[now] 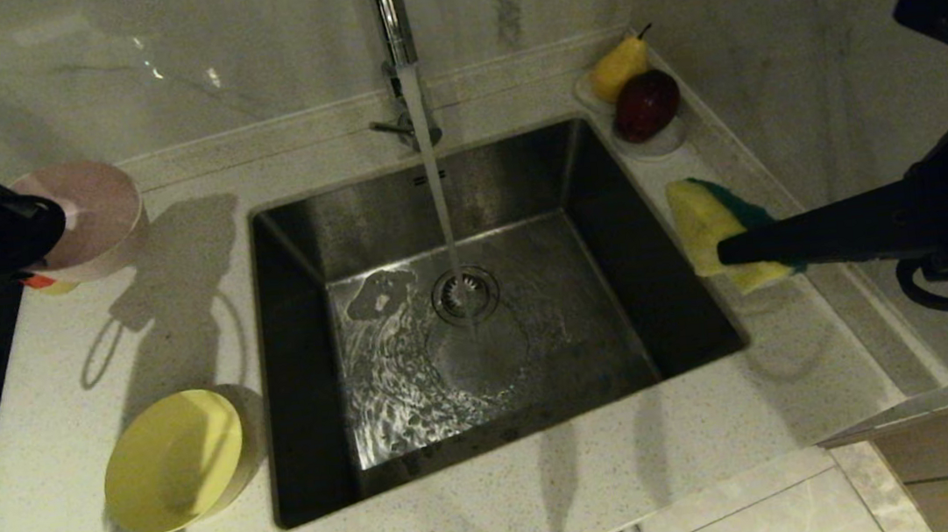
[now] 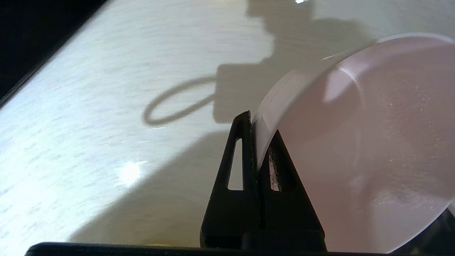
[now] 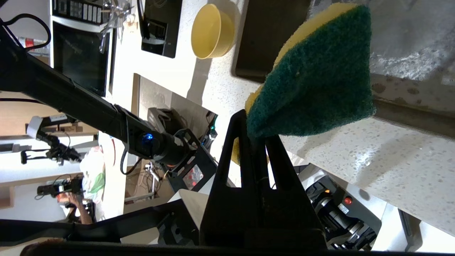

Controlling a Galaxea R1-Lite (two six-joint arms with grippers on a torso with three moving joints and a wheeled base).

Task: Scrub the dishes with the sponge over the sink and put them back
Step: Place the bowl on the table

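The left gripper (image 1: 51, 227) is over the counter (image 1: 181, 332) to the left of the sink (image 1: 478, 301), its jaws clamped on the rim of the pink bowl (image 1: 94, 218). In the left wrist view the two black fingers (image 2: 245, 160) pinch the bowl's (image 2: 355, 142) thin wall between them, one inside and one outside, and the bowl is held roughly upright with its hollow facing the camera. It is held above the counter, not over the basin.

The right gripper (image 1: 723, 250) is just past the sink's right edge, over the narrow ledge there, with its jaws closed tight on the sponge (image 1: 712, 228). The right wrist view shows the sponge (image 3: 312, 78) bent between the fingers (image 3: 245, 156), dark green layer toward the camera and yellow foam behind.

Water runs from the tap (image 1: 392, 10) in a steady stream onto the drain (image 1: 466, 295) and spreads in ripples over the steel floor of the basin.

The yellow bowl (image 1: 175, 460) sits on the counter near the sink's front left corner, upright with its opening facing up. Behind the sponge, in the back right corner, a saucer (image 1: 664, 143) carries a yellow pear (image 1: 619, 67) and a dark red fruit (image 1: 647, 104). I can't spot a blue bowl from here.
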